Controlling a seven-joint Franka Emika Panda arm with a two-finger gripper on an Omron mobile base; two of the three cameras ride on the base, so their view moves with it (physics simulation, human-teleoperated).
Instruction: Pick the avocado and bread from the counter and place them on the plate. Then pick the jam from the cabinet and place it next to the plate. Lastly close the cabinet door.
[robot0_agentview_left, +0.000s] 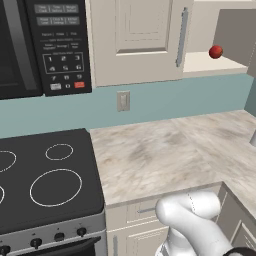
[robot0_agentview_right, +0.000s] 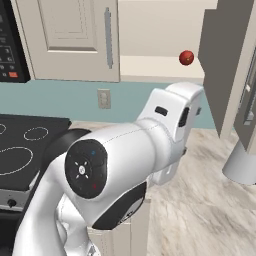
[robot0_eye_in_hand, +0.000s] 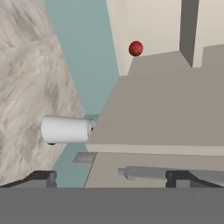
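The marble desk (robot0_agentview_left: 165, 155) spreads below the cream cabinet (robot0_agentview_left: 135, 40), whose swung-out door (robot0_agentview_right: 225, 65) bares a shelf where the red jam (robot0_agentview_left: 215, 52) sits alone, and the pincer (robot0_eye_in_hand: 111, 178), fingers spread apart and grasping nothing, faces that jam from well away.

Red jam (robot0_agentview_left: 215, 51) on a cream shelf inside the cream cabinet (robot0_agentview_left: 210, 64). Left of the jam, cream recessed-panel cabinet door (robot0_agentview_left: 137, 37) with silver bar handle (robot0_agentview_left: 182, 37). Below, teal wall (robot0_agentview_left: 165, 100), then pale beige-grey counter (robot0_agentview_left: 170, 155) with streaky veining. Left of counter, black stovetop (robot0_agentview_left: 45, 175) with white rings. Possibly a white cylinder (robot0_eye_in_hand: 66, 129).
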